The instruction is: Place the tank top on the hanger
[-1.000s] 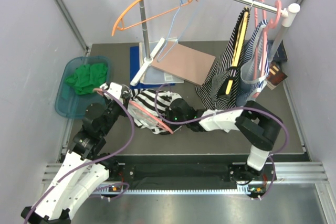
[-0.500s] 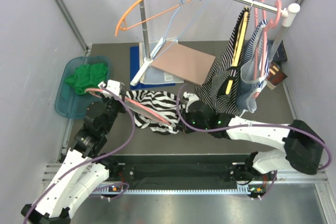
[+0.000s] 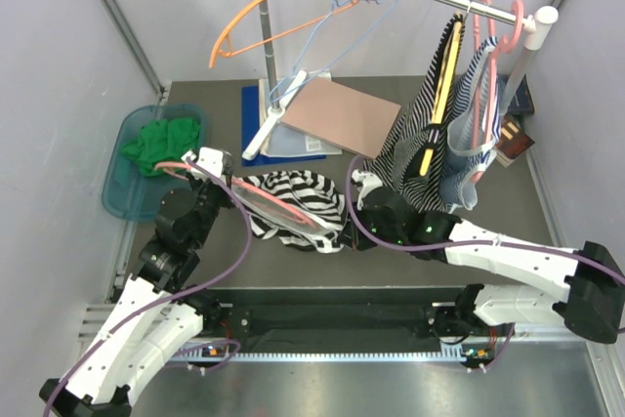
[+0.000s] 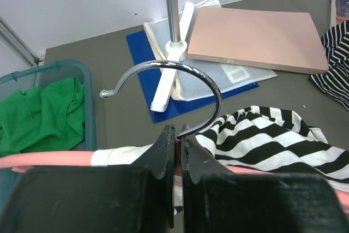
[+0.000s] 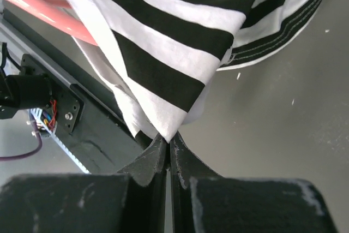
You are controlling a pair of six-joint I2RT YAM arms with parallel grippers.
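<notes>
As left fingers (image 4: 163, 156) clamp hanger (image 4: 49, 159), right fingers (image 5: 147, 163) pinch tank top (image 5: 180, 31), possibly touching garments (image 3: 420, 144).

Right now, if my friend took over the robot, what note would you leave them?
Left tool: shut on the hanger, at the base of its hook.
Right tool: shut on an edge of the top.
Where: both things sit between the two arms, with the top draped over part of the hanger.
Done: both things are gripped.
Left: seat both shoulders of the top on the hanger. I can't see whether a hanger end is through an opening yet.
</notes>
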